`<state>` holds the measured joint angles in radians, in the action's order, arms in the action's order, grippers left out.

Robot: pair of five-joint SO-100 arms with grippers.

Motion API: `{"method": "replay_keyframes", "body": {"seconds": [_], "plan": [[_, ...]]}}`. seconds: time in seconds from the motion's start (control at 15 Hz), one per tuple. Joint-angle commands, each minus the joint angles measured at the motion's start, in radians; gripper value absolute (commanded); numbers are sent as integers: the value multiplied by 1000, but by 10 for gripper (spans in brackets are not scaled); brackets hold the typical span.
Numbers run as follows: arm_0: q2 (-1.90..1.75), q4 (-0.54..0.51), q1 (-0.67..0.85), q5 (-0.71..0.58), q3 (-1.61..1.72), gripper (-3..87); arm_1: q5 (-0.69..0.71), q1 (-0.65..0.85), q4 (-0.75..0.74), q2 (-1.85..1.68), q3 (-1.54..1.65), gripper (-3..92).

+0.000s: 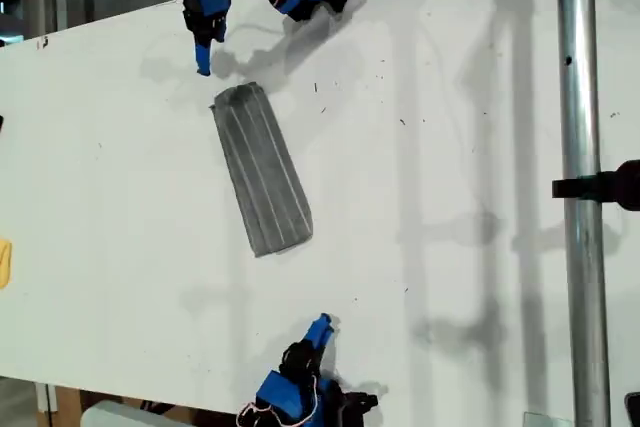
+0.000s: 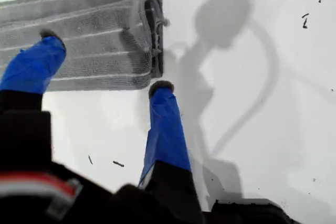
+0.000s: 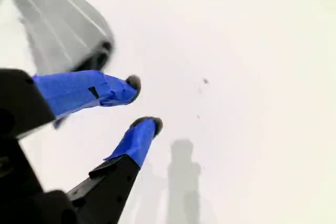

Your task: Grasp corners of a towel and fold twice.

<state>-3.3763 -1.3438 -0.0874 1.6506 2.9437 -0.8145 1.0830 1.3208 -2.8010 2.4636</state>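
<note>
Blue jaws of my first gripper (image 2: 105, 61) stand apart just off the folded towel (image 1: 262, 171) on the white worktop (image 1: 450, 197), while my second gripper (image 3: 144, 103), blurred, seems narrowly parted near it.

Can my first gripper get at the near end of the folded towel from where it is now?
Probably yes. My first gripper is open, with nothing in it, right at the towel's short end. The white table around that end is bare, so nothing appears to block it.
</note>
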Motion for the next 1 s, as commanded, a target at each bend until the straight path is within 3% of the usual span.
{"method": "replay_keyframes", "body": {"seconds": [0.0, 0.27, 0.47, 0.8, 0.93], "plan": [[-107, -3, 63, -61, 41, 129, 121, -14, -83, 110, -38, 370], [-103, 29, 81, -94, 143, 137, 385, 0, -331, 506, -101, 399], [-103, 28, 74, -91, 167, 137, 497, -83, -558, 882, -147, 432], [-103, 28, 92, -103, 169, 137, 541, -259, -517, 1117, -350, 438], [-103, 28, 97, -103, 169, 132, 526, -397, -489, 1264, -505, 356]]}}
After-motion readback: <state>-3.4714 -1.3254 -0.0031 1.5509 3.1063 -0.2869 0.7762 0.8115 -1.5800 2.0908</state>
